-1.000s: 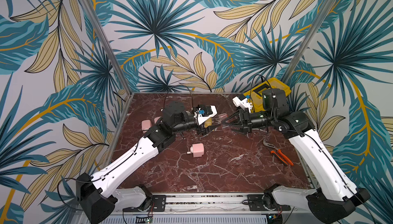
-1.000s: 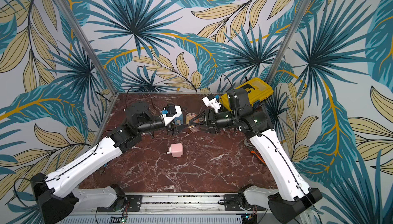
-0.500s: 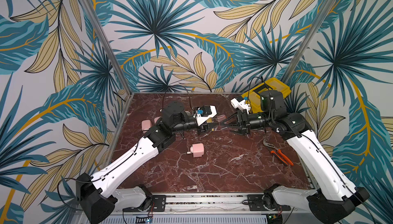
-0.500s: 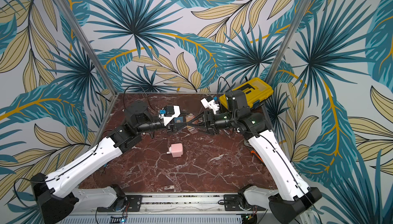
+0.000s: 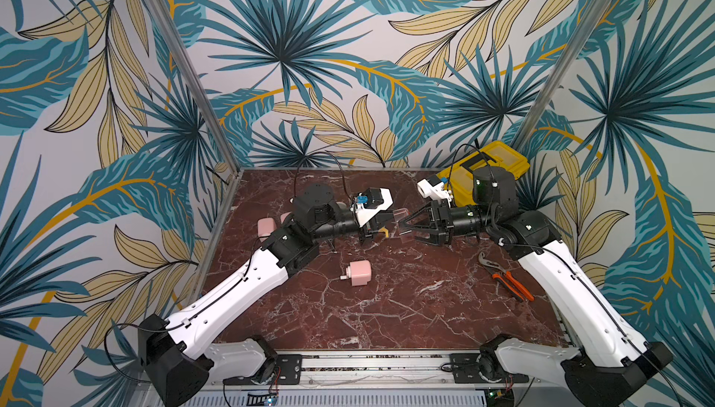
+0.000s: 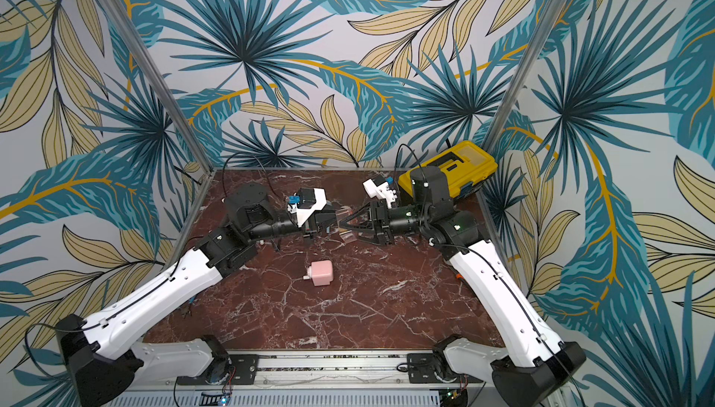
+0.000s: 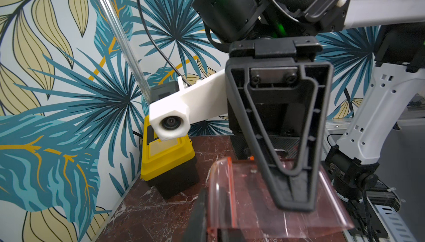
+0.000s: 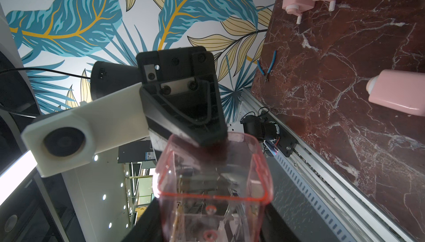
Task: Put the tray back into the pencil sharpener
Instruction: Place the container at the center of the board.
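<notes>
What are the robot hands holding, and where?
Both hold the tray: the right gripper clamps its sides, and the left gripper pinches one wall at the open rim.

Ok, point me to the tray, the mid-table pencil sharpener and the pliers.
tray (image 7: 248, 208): left wrist view, clear pink side wall.
pencil sharpener (image 5: 360, 273): in a top view, middle of the pink body.
pliers (image 5: 519, 287): in a top view, orange handle.
</notes>
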You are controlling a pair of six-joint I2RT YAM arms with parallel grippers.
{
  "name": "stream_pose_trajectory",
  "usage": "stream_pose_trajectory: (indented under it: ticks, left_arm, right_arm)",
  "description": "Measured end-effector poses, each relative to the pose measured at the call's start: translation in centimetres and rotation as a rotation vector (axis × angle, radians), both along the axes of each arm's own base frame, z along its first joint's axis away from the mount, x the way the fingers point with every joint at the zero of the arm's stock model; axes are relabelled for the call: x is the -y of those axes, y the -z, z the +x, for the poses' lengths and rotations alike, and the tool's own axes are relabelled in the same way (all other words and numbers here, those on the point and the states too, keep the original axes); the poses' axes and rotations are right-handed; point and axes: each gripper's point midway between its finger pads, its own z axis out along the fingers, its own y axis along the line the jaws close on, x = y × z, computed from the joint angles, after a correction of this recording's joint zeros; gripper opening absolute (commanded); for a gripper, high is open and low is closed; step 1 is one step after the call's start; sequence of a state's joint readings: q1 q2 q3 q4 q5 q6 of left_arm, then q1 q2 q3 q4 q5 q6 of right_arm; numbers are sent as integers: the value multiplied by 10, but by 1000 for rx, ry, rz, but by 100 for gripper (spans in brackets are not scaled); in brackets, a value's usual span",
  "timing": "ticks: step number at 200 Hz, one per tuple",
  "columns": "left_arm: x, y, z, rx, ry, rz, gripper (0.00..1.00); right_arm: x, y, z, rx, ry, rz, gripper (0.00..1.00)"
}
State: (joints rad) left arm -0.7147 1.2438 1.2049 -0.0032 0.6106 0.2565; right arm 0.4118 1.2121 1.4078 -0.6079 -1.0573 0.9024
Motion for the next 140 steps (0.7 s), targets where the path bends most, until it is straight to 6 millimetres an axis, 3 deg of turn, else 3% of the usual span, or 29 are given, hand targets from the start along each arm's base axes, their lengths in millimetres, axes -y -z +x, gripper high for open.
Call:
stream_pose_trajectory:
  ticks: [17, 33, 61, 80, 111, 140]
  left_arm:
    - [0, -3, 0, -6, 1, -12, 0]
    - [2, -3, -3, -13, 9, -13, 0]
    - [3, 2, 0, -37, -16, -11, 0]
    - [0, 15, 12, -77, -83, 3, 0]
    - [-4, 48, 28, -116, -185, 67, 0]
    - [12, 87, 34, -90, -217, 242, 0]
  right_arm:
    - [0, -1, 2, 11, 6, 4, 72]
    - [-1, -4, 5, 46, 13, 12, 88]
    - [4, -9, 10, 110, 59, 13, 96]
    - [14, -9, 15, 149, 122, -4, 100]
    - [64, 10, 42, 215, 391, -175, 98]
    - [135, 58, 47, 241, 659, -564, 97]
